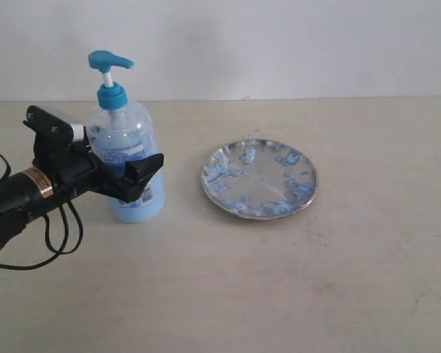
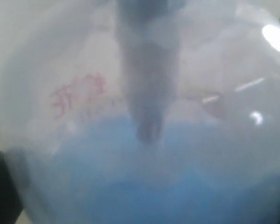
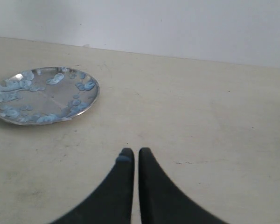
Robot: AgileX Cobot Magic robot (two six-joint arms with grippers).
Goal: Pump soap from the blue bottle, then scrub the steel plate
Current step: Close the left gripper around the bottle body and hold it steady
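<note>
The blue bottle (image 1: 125,158) stands upright on the left part of the worktop (image 1: 279,294); its blue pump head (image 1: 109,61) is raised on a white stem, with the spout pointing toward the right of the exterior view; light blue soap (image 1: 138,207) fills its lower body, and a white-and-blue label (image 1: 121,156) covers its middle. The left gripper (image 1: 140,165) reaches in from the left at label height; one black finger (image 1: 143,173) crosses the front of the bottle, and the jaws are open around the bottle's body, not yet clamped on it, though the far finger is hidden behind it. In the left wrist view the bottle (image 2: 140,154) fills the frame, badly blurred; the blue liquid sits in the lower half, a grey tube (image 2: 147,93) runs down the middle, and some red print (image 2: 79,93) is too soft to read.

The steel plate (image 1: 264,179) lies flat to the right of the bottle, well apart from it; pale blue blobs (image 1: 290,158) speckle it, mostly round the rim, with the centre fairly bare. The right wrist view shows the plate (image 3: 46,95) and its blobs (image 3: 86,85) off to one side of the right gripper (image 3: 134,154); this gripper hangs over bare worktop, its jaws together with only a thin slit between them, and a small blue smear marks one fingertip (image 3: 123,159). A black cable (image 1: 55,235) loops under the left arm; a plain white wall (image 1: 279,44) stands behind the worktop.
</note>
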